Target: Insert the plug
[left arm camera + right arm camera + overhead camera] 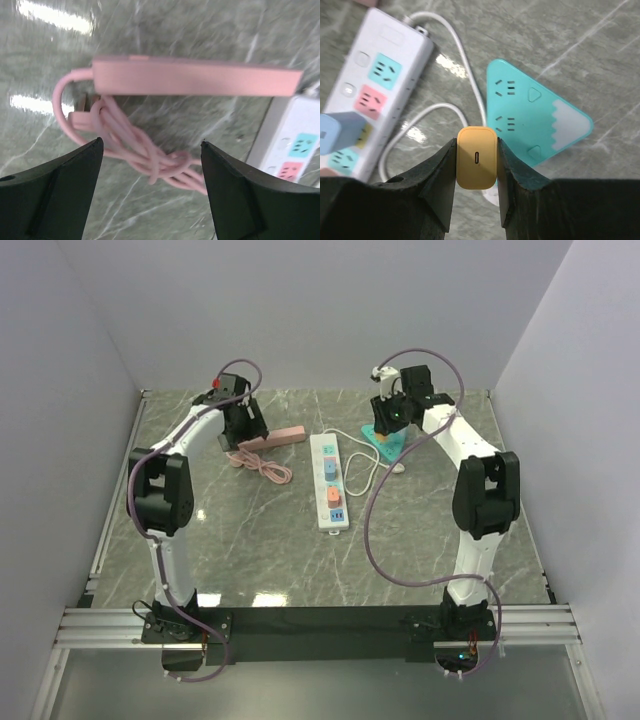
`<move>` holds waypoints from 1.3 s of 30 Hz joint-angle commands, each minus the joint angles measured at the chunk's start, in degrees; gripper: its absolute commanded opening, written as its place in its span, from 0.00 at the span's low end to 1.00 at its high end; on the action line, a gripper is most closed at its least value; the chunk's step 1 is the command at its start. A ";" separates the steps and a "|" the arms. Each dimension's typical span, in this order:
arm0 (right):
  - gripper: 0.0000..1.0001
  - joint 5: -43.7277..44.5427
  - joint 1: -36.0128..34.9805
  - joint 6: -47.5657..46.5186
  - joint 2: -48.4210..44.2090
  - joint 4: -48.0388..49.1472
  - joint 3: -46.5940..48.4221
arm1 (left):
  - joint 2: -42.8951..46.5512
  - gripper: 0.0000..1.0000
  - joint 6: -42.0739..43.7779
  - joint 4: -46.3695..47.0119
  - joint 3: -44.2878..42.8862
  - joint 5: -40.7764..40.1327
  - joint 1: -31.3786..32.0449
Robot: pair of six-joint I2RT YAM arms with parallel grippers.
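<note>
right tool clenched on yellow plug, hovered above edge of teal socket block. left tool released, empty, well left of block. risk: prongs hidden, misaligned descent could skid block across desk.

Three socket strips on one tabletop.
The long power strip lies in the middle; the slim strip and its coiled cable lie to its left, the triangular socket block to its right.
</note>
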State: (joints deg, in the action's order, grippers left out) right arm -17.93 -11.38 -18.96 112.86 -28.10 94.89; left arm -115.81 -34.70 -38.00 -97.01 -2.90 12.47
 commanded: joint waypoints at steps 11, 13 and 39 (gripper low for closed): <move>0.00 -4.74 -5.85 13.24 -3.60 -1.61 7.05 | 5.24 0.84 6.48 16.44 -1.42 20.11 10.99; 0.00 -6.93 -5.76 16.56 -3.96 -5.02 10.73 | 5.59 0.84 6.22 23.22 -1.43 25.12 12.13; 0.00 -23.38 -3.22 34.34 4.04 -32.46 34.31 | 14.20 0.83 19.39 26.32 0.94 30.24 17.24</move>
State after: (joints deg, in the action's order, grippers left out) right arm -38.44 -14.59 13.67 117.36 -58.46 129.86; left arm -108.25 -18.76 -14.57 -97.10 26.94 28.58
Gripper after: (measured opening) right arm 0.403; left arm 0.831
